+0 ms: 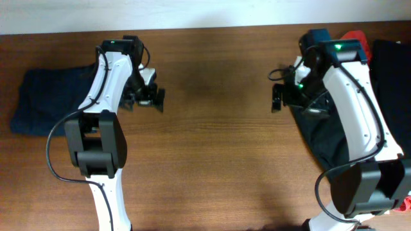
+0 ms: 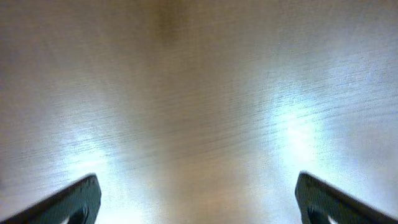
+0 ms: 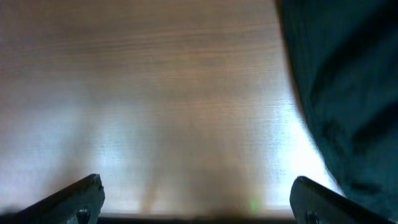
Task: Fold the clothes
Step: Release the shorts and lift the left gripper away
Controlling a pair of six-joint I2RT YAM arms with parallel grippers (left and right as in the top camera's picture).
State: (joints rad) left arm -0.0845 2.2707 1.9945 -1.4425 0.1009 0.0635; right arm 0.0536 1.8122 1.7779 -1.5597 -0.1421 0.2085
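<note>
A folded navy-blue garment (image 1: pixel 48 102) lies at the far left of the wooden table. A pile of dark clothes (image 1: pixel 324 138) lies at the right under my right arm, with a black piece (image 1: pixel 393 83) and a red piece (image 1: pixel 355 35) behind it. My left gripper (image 1: pixel 154 99) is open and empty over bare wood, to the right of the navy garment; its fingers show in the left wrist view (image 2: pixel 199 205). My right gripper (image 1: pixel 277 97) is open and empty, just left of the dark pile. In the right wrist view (image 3: pixel 196 202) dark fabric (image 3: pixel 348 87) fills the right side.
The wooden table (image 1: pixel 212 147) runs between the two arms. A pale wall edge runs along the top of the overhead view. The arms' bases stand at the front left and front right.
</note>
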